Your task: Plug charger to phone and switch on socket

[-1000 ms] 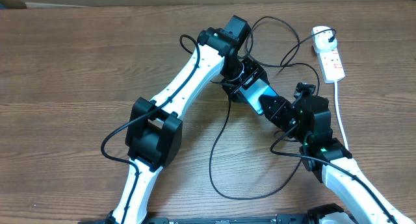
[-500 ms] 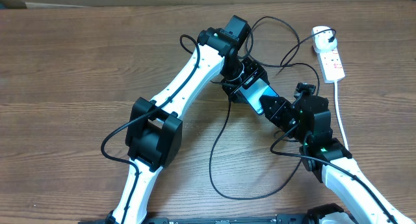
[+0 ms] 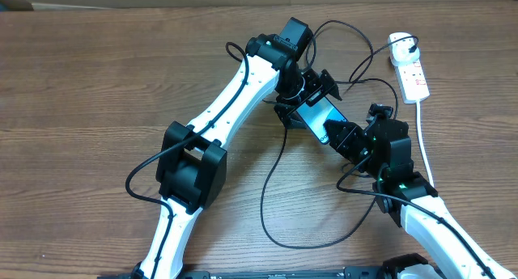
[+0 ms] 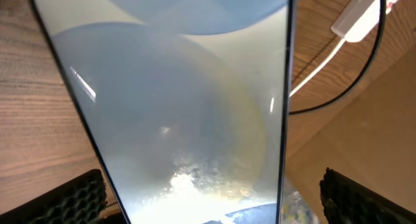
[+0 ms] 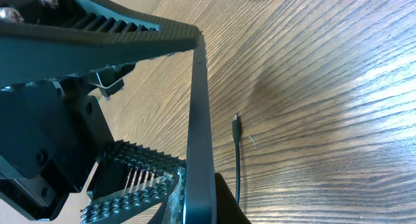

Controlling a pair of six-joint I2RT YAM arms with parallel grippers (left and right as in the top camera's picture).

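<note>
Phone (image 3: 318,116) sits mid-counter between the two arms, screen up and tilted. Right fingers (image 3: 344,137) are clamped on its near end. In the right wrist view the phone shows edge-on, pinched at the bottom of the frame.

Left fingers (image 4: 65,198) are spread wide, one pad off each long edge of the phone, neither touching. The screen fills the left wrist view between them.

Charger (image 3: 275,198): cable loops loose on the counter (image 3: 97,85) below the phone, another loop behind the left wrist. Only the right wrist view shows the connector tip (image 5: 236,126), which lies flat on the wood just beside the phone's edge, not plugged in.

Socket (image 3: 413,75) is at the far right with the adapter in its top outlet, well apart from the phone. Switch position is too small to tell.

Open counter to the left and front. The space between the phone and the right arm is tight.
</note>
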